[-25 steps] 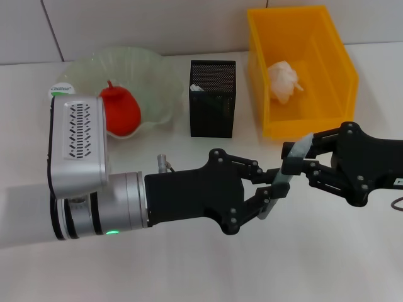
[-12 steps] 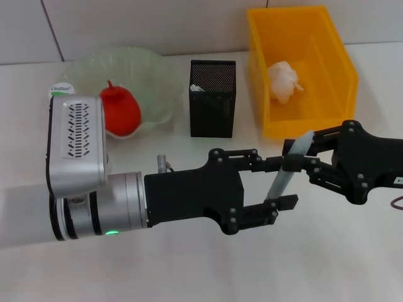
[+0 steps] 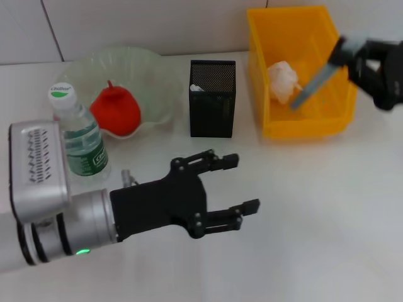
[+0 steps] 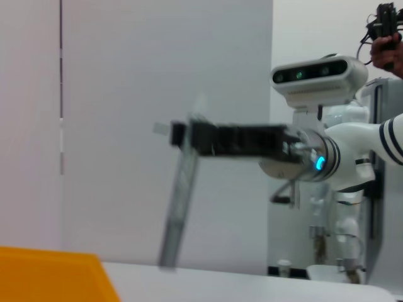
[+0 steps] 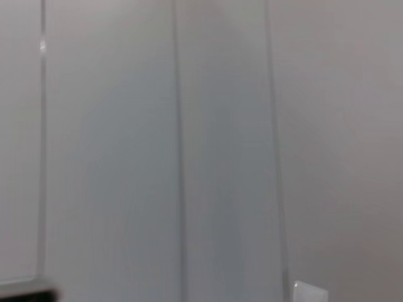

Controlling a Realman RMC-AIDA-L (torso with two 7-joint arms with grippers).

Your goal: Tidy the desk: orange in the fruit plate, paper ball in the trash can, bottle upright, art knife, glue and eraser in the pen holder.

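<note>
Our right gripper (image 3: 352, 60) is gripping the knife (image 3: 313, 82) by its upper end, holding it tilted above the yellow bin (image 3: 327, 123), where the paper ball (image 3: 283, 80) is lying. Our left gripper (image 3: 236, 182) is hovering low over the desk (image 3: 327, 220) with fingers spread wide and empty, in front of the mesh cup (image 3: 212, 99).

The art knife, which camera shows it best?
The head view: the art knife hangs slanted from the right gripper over the trash can. The left wrist view shows it blurred below that gripper; the right wrist view shows none.
</note>
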